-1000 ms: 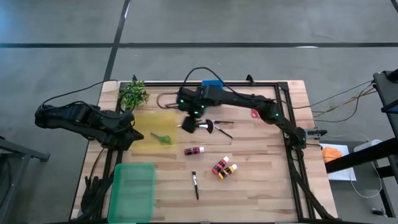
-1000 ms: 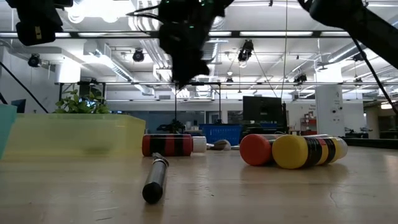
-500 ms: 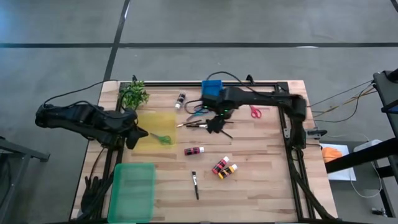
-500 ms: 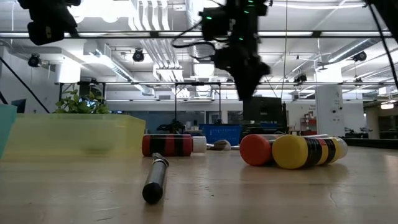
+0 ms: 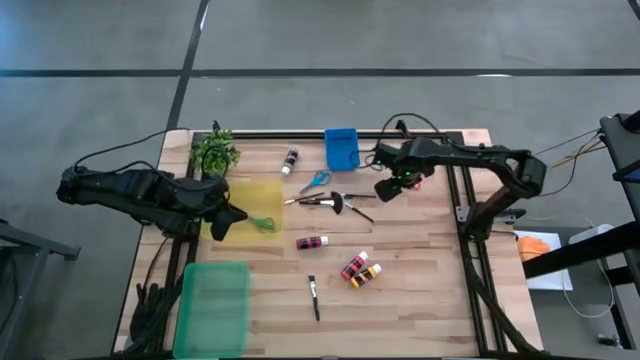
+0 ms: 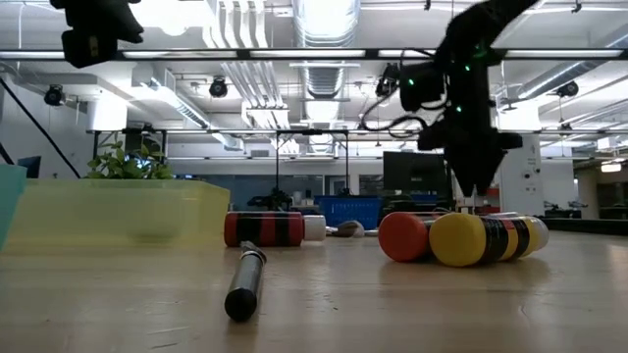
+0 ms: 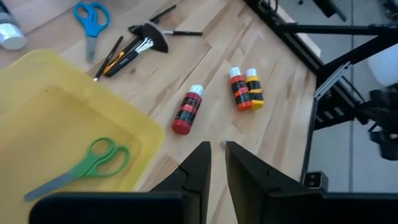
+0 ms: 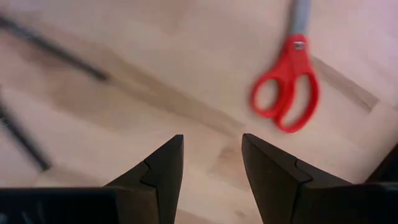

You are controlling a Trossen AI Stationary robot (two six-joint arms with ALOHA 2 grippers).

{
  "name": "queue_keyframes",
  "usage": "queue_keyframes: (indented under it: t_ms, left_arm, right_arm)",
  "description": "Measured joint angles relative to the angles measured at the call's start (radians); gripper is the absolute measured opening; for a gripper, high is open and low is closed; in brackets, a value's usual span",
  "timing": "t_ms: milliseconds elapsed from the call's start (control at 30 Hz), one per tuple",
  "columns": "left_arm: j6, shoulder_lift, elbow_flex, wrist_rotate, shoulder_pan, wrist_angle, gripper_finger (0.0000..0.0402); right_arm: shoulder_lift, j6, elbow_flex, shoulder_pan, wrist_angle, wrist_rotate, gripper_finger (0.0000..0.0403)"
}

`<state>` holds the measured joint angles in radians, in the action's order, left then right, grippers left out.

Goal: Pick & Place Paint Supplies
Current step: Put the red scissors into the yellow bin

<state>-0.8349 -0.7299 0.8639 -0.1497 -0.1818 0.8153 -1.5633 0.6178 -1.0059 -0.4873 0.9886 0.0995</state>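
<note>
Lying flat on the bare tabletop (image 5: 420,280), red-handled scissors (image 8: 287,87) sit just ahead of the right gripper (image 8: 211,158), whose fingers stand apart with nothing between them

Green scissors (image 7: 81,167) rest inside the yellow tray (image 7: 37,106); the left gripper (image 7: 217,163) hovers at that tray's edge, fingers nearly together and empty. Blue scissors (image 5: 315,181), brushes (image 5: 330,202) and paint bottles (image 5: 360,269) lie mid-table, with a blue bin (image 5: 342,148) near the far edge

Green scissors (image 5: 262,223) flat in the yellow tray (image 5: 232,193), 4 bottles (image 5: 360,270), brushes (image 5: 325,200), blue scissors (image 5: 314,181) lying on the table
</note>
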Motion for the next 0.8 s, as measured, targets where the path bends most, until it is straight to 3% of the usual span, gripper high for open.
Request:
queue_keyframes:
  t_ms: [133, 433, 800]
  left_arm:
    - [-0.003, 0.0, 0.0, 0.0, 0.0, -0.027, 0.0061]
    - [-0.011, -0.001, 0.001, 0.0, 0.0, -0.067, 0.0061]
    - [-0.011, -0.001, 0.001, -0.015, 0.0, -0.095, 0.0061]
  right_arm:
    - [0.003, -0.058, 0.044, -0.062, -0.032, -0.041, 0.0162]
    - [-0.045, -0.144, 0.065, -0.118, -0.037, -0.02, 0.0162]
    - [0.02, -0.124, 0.11, -0.237, -0.068, 0.009, 0.0162]
